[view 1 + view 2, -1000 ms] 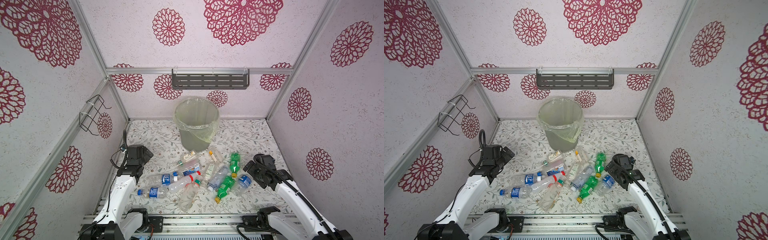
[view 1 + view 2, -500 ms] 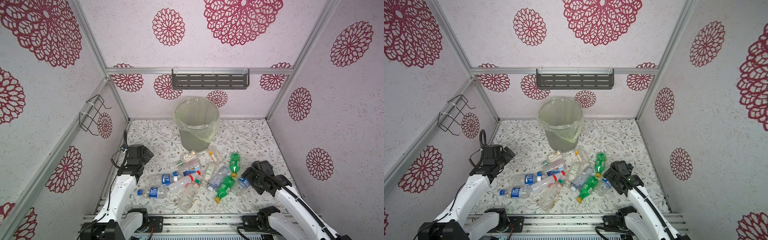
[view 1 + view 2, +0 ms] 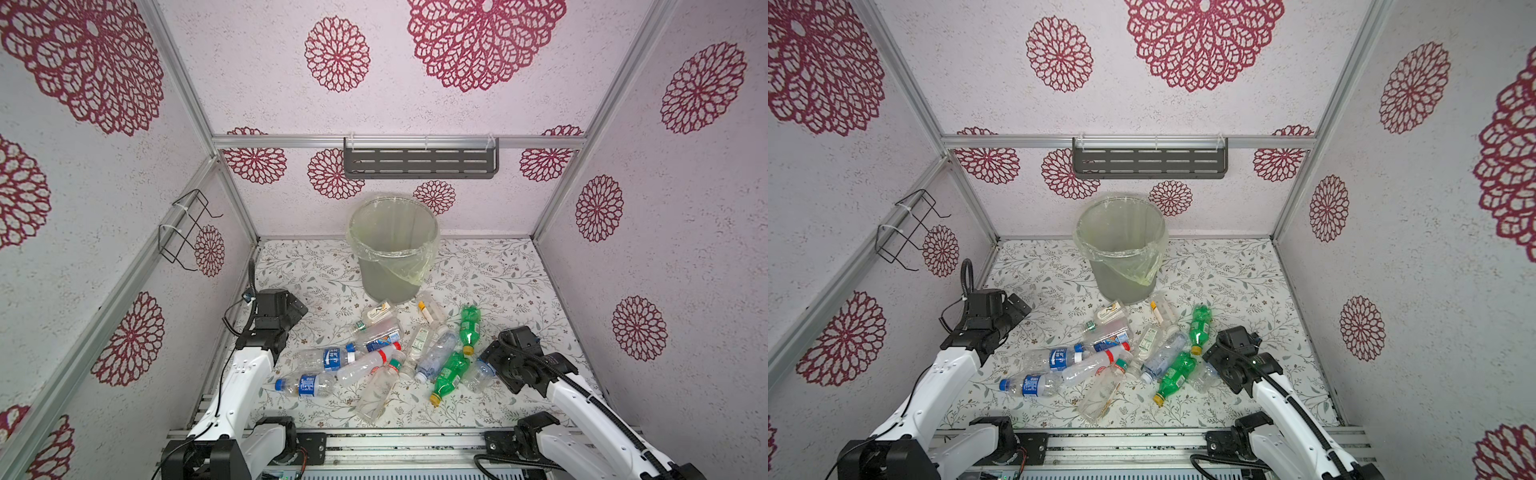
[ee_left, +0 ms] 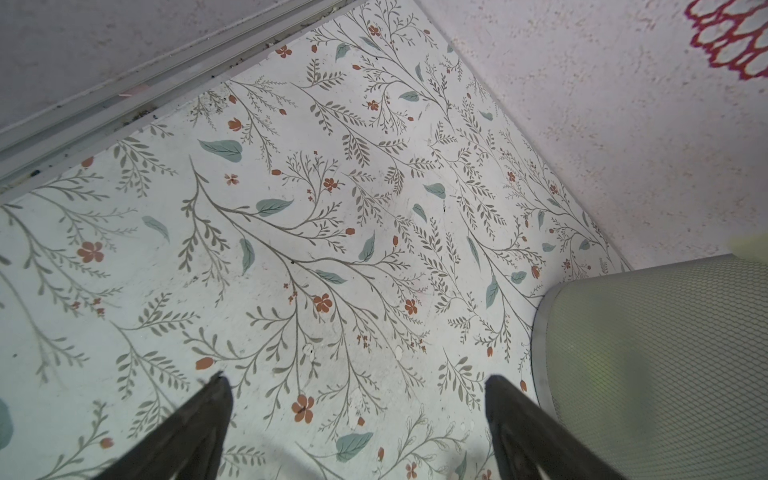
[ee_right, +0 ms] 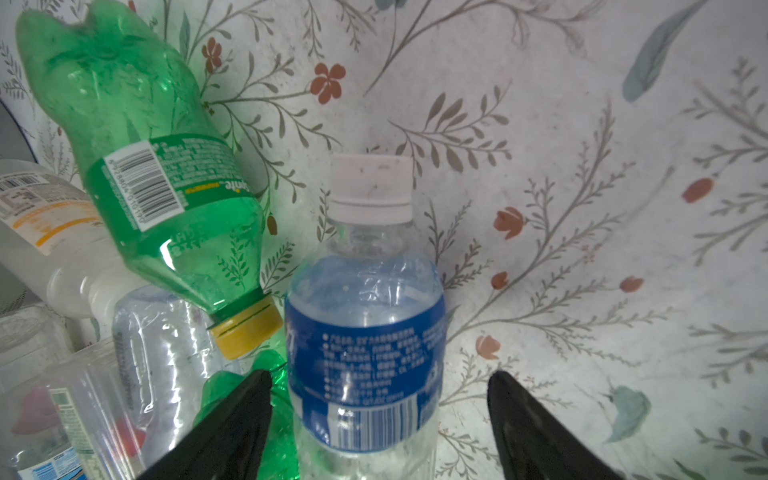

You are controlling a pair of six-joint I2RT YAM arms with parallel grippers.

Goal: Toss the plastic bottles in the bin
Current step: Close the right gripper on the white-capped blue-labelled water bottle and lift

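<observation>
Several plastic bottles [image 3: 395, 353] lie in a loose heap on the floral floor in front of the bin [image 3: 386, 278], a grey wastebasket with a yellowish bag over its rim. My right gripper [image 5: 378, 376] is open and straddles a clear bottle with a blue label and white cap [image 5: 365, 332] at the heap's right edge [image 3: 478, 374]. One finger is close to the bottle's side and a gap shows at the other. A green bottle with a yellow cap [image 5: 158, 178] lies against this bottle. My left gripper [image 4: 355, 378] is open over bare floor, with the bin's wall [image 4: 665, 365] beside it.
A dark slotted shelf [image 3: 419, 162] hangs on the back wall above the bin. A black wire rack [image 3: 183, 228] sticks out from the left wall. A second green bottle [image 3: 469, 324] lies just beyond my right gripper. Walls enclose the floor on three sides.
My right gripper has come down over the blue-labelled bottle and its jaws have narrowed around it. The left arm has not moved.
</observation>
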